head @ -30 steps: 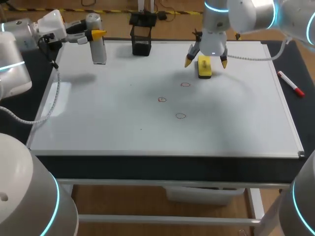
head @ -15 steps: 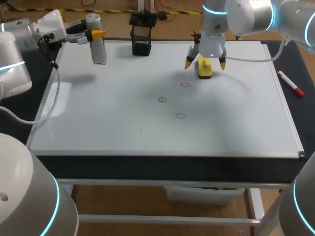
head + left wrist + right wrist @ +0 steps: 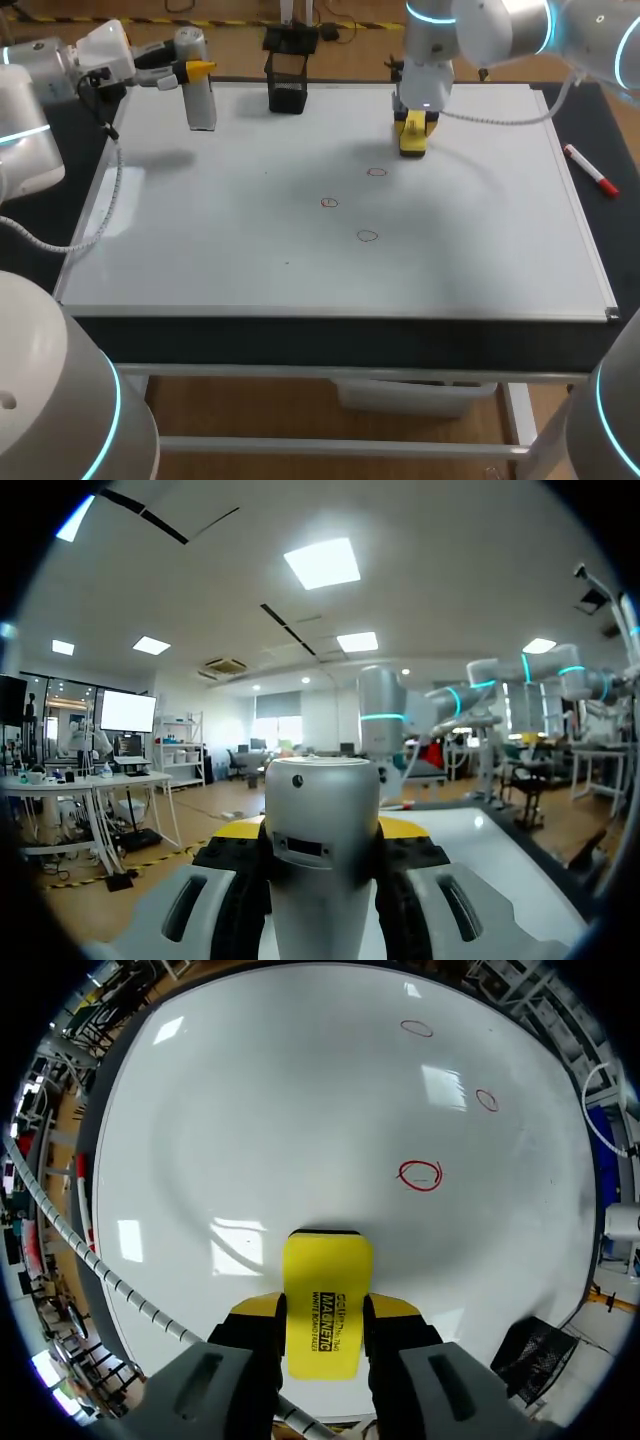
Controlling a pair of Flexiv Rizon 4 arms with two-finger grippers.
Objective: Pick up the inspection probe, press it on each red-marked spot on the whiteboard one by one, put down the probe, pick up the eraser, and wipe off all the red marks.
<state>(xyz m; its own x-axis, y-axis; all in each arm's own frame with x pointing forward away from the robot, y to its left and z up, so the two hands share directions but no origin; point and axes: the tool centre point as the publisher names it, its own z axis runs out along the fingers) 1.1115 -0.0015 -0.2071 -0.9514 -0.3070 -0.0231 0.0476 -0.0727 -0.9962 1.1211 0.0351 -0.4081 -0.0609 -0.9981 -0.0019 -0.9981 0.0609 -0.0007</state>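
The inspection probe (image 3: 198,90), a grey upright cylinder, stands over the whiteboard's (image 3: 250,260) back left corner. My left gripper (image 3: 190,70) is shut on it; in the left wrist view the probe (image 3: 322,870) fills the gap between the left gripper's (image 3: 322,830) yellow tips. The yellow eraser (image 3: 413,142) lies on the board at the back, right of the middle. My right gripper (image 3: 415,128) is shut on it, both fingers against the eraser's (image 3: 326,1280) long sides. Three red marks (image 3: 376,172) (image 3: 329,203) (image 3: 367,236) lie ahead of the right gripper (image 3: 326,1315); the nearest red mark (image 3: 419,1175) is a short way off.
A black holder (image 3: 288,85) stands at the board's back edge between the two arms. A red marker pen (image 3: 590,170) lies on the dark table to the right of the board.
My right gripper, open astride the eraser a second ago, has drawn its fingers in onto the eraser's sides. The left arm and the probe have kept still.
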